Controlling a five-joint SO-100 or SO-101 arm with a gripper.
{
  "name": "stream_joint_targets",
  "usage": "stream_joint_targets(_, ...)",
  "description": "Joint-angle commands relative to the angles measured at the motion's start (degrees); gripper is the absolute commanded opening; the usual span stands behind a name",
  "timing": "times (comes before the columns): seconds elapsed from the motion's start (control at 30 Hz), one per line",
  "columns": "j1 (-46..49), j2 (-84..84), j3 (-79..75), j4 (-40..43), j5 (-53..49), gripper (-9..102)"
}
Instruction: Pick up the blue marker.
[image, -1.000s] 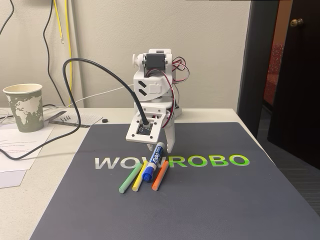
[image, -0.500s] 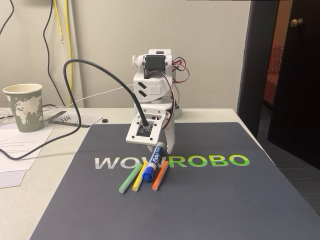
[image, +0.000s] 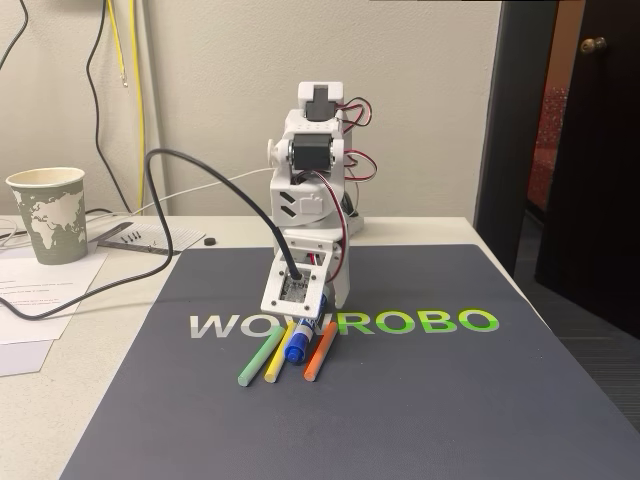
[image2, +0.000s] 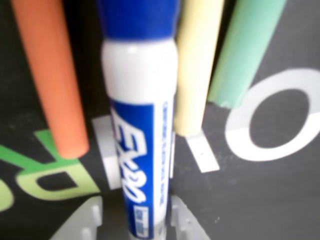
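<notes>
Wrist view, left to right: orange stick (image2: 50, 75), then the blue marker (image2: 140, 125) lying on the dark mat (image2: 270, 200) between my gripper (image2: 134, 220) fingertips, then yellow stick (image2: 197, 65), green stick (image2: 247, 50). I cannot tell whether my jaws clamp it.

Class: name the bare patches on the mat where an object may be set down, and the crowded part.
Free: the mat right of the orange stick, and its near edge. Crowded: where the pincer meets the blue marker.
</notes>
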Motion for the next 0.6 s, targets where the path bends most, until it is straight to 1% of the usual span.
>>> stream_joint_targets(0.0,0.3,3.6,0.5,-1.2,-0.7,18)
stream_joint_targets(0.1,0.2,3.4,0.5,-0.2,-2.4,18)
stream_joint_targets(0.57,-0.6,3.8,-0.2,4.8,-2.9,18)
